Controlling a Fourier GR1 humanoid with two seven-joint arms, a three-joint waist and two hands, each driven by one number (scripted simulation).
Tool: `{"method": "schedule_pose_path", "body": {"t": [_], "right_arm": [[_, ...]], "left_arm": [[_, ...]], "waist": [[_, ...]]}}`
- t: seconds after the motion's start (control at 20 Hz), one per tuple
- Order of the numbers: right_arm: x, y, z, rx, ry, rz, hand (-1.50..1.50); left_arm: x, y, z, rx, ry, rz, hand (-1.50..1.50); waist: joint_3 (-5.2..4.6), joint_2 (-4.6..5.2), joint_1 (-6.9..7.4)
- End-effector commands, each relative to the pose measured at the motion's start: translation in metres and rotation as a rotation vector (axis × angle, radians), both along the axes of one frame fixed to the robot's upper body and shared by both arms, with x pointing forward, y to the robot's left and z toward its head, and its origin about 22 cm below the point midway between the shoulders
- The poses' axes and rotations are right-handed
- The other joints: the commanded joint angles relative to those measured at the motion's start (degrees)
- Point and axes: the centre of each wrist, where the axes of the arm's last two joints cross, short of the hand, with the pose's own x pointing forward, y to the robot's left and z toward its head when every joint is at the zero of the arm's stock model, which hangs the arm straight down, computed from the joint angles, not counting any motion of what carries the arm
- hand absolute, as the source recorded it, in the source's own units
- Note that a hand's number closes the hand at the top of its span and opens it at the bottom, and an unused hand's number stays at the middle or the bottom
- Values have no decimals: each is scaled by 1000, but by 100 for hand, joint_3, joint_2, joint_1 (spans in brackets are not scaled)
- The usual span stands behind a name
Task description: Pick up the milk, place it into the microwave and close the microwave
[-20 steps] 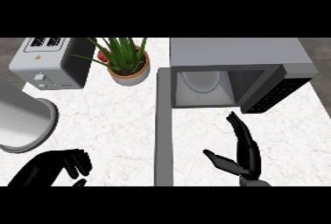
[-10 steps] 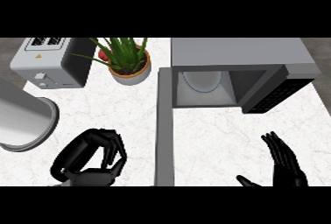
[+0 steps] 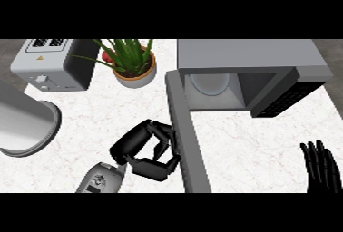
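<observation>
Left hand (image 3: 149,152) curling beside the open microwave (image 3: 244,77) door (image 3: 185,136).
No milk showing; fingers bent together, contents hidden. Right hand (image 3: 323,166) resting, fingers straight, at lower right.

The toaster (image 3: 50,63) stands left of the potted plant (image 3: 131,63), the open microwave (image 3: 248,74) at right.

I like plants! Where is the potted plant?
In the head view, the potted plant sits at the counter's back, between the toaster on its left and the open microwave.
</observation>
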Motion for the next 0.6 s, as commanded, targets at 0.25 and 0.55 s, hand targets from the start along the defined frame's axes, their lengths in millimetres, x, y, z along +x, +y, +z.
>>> {"method": "schedule_pose_path", "body": {"t": [0.25,0.55], "right_arm": [[6,-25,52,-14,-93,41,-150],[18,-10,80,6,-112,181,-150]], "left_arm": [[-9,-68,-54,146,108,-23,150],[3,-109,-35,237,148,-89,150]], "waist": [[-4,38,-152],[-9,84,-379]]}}
